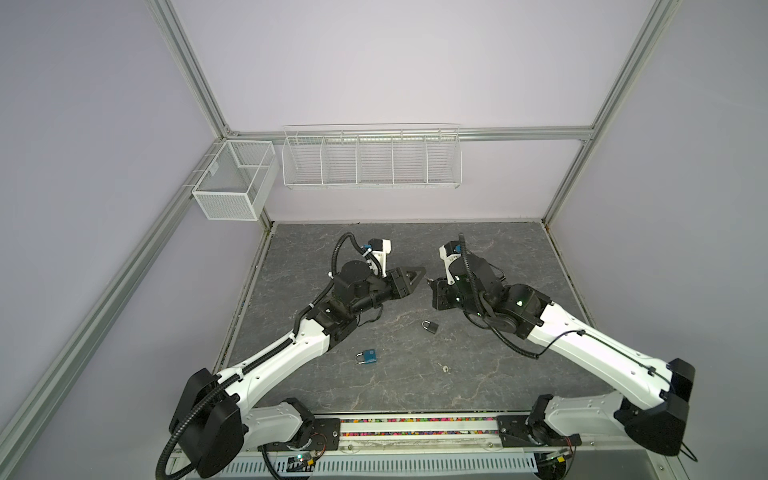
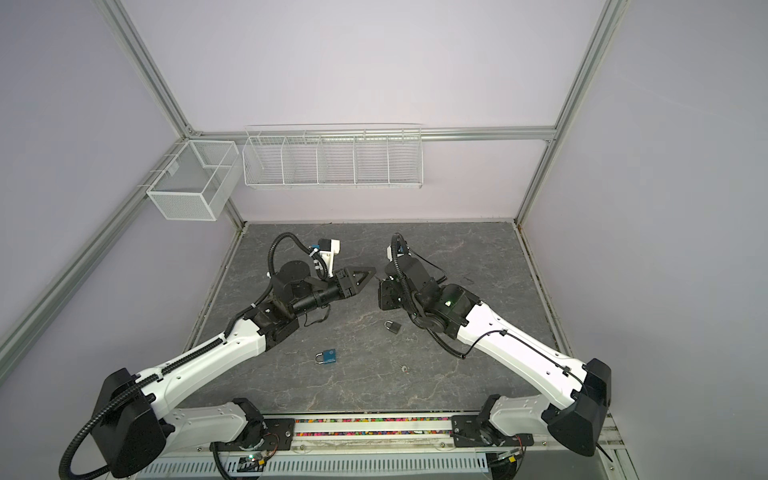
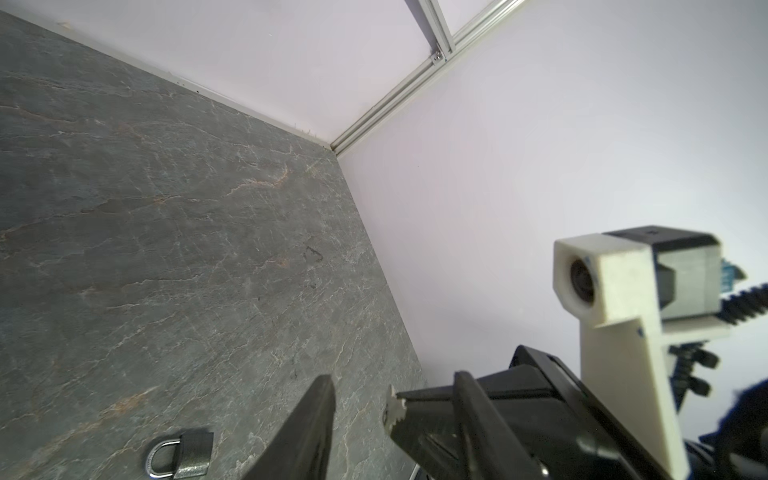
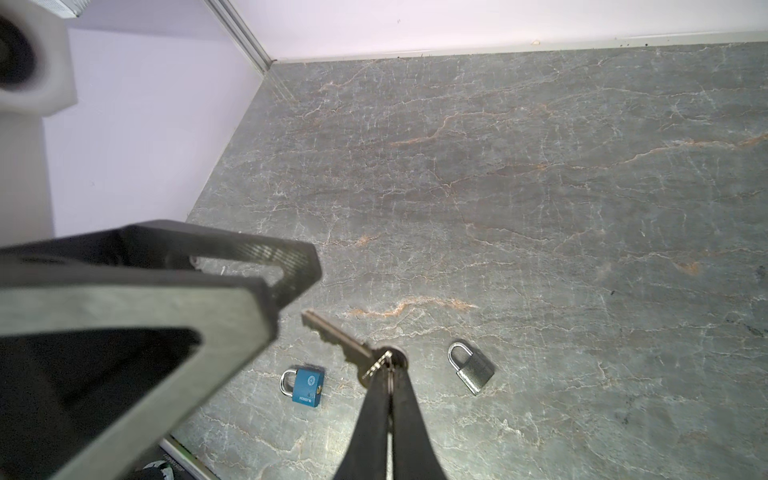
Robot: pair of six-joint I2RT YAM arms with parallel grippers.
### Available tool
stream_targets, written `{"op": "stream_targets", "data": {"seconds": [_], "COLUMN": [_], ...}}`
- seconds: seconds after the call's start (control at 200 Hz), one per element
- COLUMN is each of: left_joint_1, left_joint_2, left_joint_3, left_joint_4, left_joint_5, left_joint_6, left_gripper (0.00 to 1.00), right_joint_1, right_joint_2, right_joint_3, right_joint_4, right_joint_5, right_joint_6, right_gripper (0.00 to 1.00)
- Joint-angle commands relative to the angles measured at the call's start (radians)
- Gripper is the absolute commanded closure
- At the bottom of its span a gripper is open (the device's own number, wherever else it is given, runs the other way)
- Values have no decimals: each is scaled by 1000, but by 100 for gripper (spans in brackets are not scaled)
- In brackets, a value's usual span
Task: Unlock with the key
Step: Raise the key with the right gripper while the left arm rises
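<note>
A: Where's the key (image 4: 332, 334) just now?

B: Off the table (image 1: 415, 395), up in the air beyond the gray padlock (image 1: 430, 326), on its back-wall side. The right gripper (image 4: 388, 370) is clamped tight on the key's round head, and the toothed blade sticks out toward the left gripper (image 1: 420, 275).

A: And the left one?

B: Jaws apart, nothing in them. In the right wrist view one of its fingertips (image 4: 262, 309) sits just beside the blade's end — near, but I can't say touching.

A: So which step is this?

B: My reading is a hand-over or re-grip of the key in mid-air, ahead of any unlocking. Neither lock has been picked up. The gray padlock lies flat on the table and its shackle looks shut. The blue padlock (image 1: 368, 356) lies flat too, well apart from the gray one, toward the left arm's side and nearer the robot's base.

A: What does the next move ask for?

B: Probably the left fingers closing squarely on the blade — without knocking it askew — while the right grip holds firm until the new one is sure. After that a padlock needs steadying with its keyhole facing the key. Which lock the key fits I can't tell.
</note>
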Motion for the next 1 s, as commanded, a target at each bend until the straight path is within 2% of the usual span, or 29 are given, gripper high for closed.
{"op": "stream_targets", "data": {"seconds": [0.0, 0.055, 0.135, 0.25, 0.49, 0.56, 0.625, 0.785, 0.83, 0.92, 0.995], "left_joint_1": [-10, -10, -11, -11, -11, -11, -12, -12, -12, -11, -10], "left_joint_2": [9, 8, 11, 22, 37, 39, 38, 31, 32, 30, 19], "left_joint_3": [40, 43, 49, 46, 49, 44, 39, 28, 29, 32, 33], "left_joint_4": [9, -3, 9, 18, 30, 36, 36, 50, 53, 58, 85], "left_joint_5": [11, -10, -2, 6, 16, 13, 12, 4, 1, -4, -5], "left_joint_6": [30, 40, 36, 28, 22, 15, 13, 4, 5, 5, 12], "left_gripper": [58, 64, 65, 73, 79, 87, 88, 100, 100, 100, 100], "right_joint_1": [-4, -4, -4, -3, -4, -4, -3, -3, -4, -3, -5], "right_joint_2": [-16, -13, -6, -5, 2, 5, 3, 5, 2, -16, -48], "right_joint_3": [22, 22, 30, 29, 32, 33, 30, 28, 25, 17, -5], "right_joint_4": [20, 20, 15, 24, 32, 25, 27, 30, 36, 40, 51], "right_joint_5": [-17, -17, -21, -31, -37, -34, -28, -30, -35, -34, -40], "right_joint_6": [-15, -14, -18, -21, -24, -26, -26, -28, -30, -31, -33], "right_gripper": [93, 93, 93, 93, 93, 93, 93, 93, 93, 82, 65]}}
